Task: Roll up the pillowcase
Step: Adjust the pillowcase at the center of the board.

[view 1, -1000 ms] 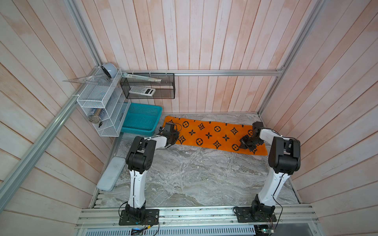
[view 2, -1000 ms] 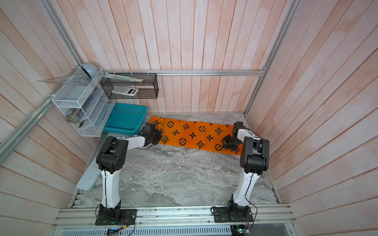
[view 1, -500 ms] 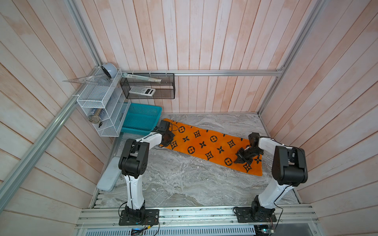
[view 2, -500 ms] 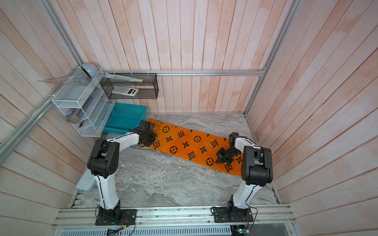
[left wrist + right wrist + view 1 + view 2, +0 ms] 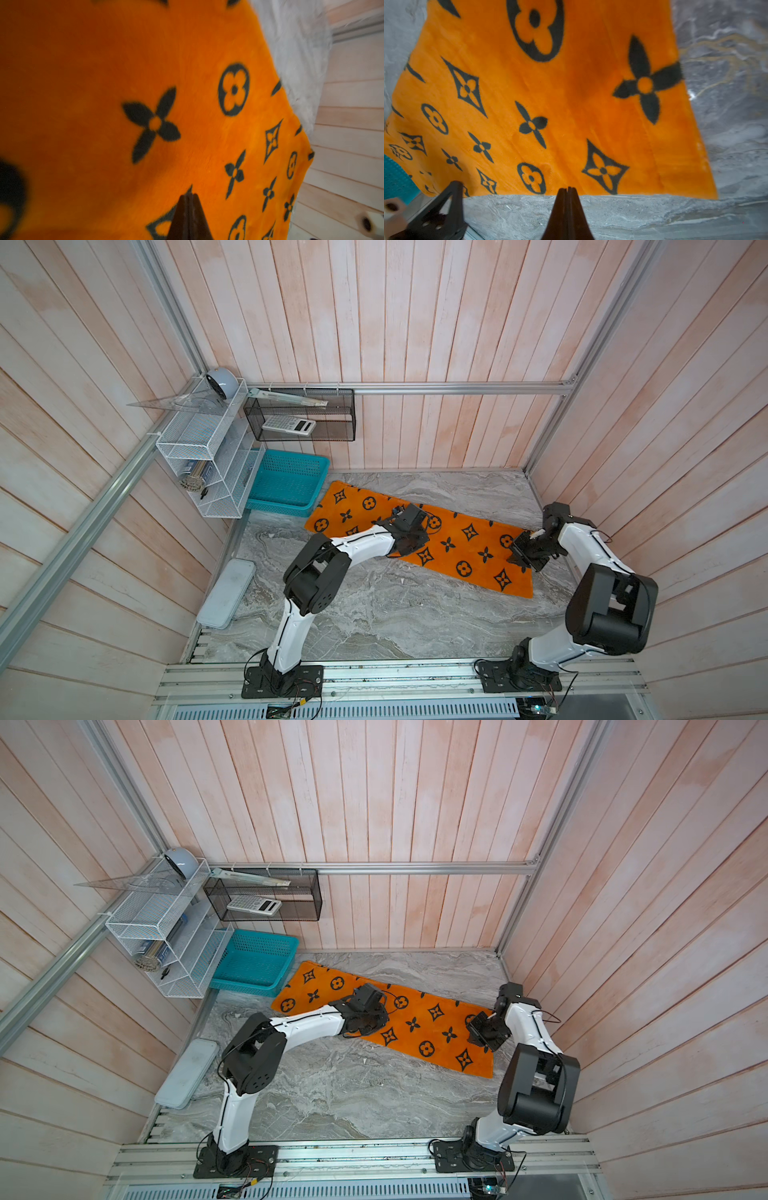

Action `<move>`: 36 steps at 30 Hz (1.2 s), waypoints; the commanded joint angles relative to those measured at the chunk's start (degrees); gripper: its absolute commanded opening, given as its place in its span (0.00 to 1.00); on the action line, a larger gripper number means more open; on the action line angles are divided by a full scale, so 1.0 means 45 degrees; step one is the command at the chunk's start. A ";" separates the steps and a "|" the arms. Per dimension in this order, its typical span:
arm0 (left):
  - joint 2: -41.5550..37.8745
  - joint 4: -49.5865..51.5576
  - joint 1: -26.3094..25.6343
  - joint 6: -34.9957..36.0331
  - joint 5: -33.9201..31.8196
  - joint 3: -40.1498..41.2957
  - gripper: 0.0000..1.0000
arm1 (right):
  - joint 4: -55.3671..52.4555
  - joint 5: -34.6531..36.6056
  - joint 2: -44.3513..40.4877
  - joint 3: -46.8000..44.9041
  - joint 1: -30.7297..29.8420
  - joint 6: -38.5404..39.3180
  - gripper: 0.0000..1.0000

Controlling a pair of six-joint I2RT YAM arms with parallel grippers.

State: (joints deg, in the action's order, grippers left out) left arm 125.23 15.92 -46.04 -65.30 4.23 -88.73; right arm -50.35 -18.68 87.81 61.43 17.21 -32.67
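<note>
Shifted since a second ago: pillowcase (image 5: 419, 537) swung from square along the back wall to a diagonal lie; both arms moved with it.

Pillowcase, orange, flat and unrolled on the marble desk (image 5: 374, 614), one corner just beside the teal basket (image 5: 286, 483). Left claw (image 5: 189, 197) pressed shut, empty, over mid-cloth. Right claw (image 5: 568, 192) pressed shut, empty, at the cloth's edge near the right wall, tips over bare desk.
</note>
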 commanded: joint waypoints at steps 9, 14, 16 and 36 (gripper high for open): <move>0.0282 -0.0694 0.0869 -0.0377 0.0081 0.1810 0.01 | 0.0795 -0.0634 -0.0091 -0.0526 -0.0093 0.0694 0.16; -0.0756 -0.0563 0.2000 0.0433 -0.0051 0.3684 0.00 | 0.0866 -0.0454 -0.0060 -0.0642 -0.0247 0.0753 0.18; -0.1132 -0.0434 0.2437 0.0823 -0.0089 0.4141 0.00 | 0.0895 -0.0460 -0.0051 -0.0715 -0.0277 0.0790 0.20; -0.1772 -0.0239 0.3516 0.1580 0.0030 0.4824 0.00 | 0.0658 0.0302 0.0980 -0.2320 -0.2263 0.1318 0.29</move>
State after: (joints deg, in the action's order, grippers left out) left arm 116.03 7.01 -31.20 -59.48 7.18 -70.15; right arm -46.85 -18.81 91.94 51.20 7.11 -27.99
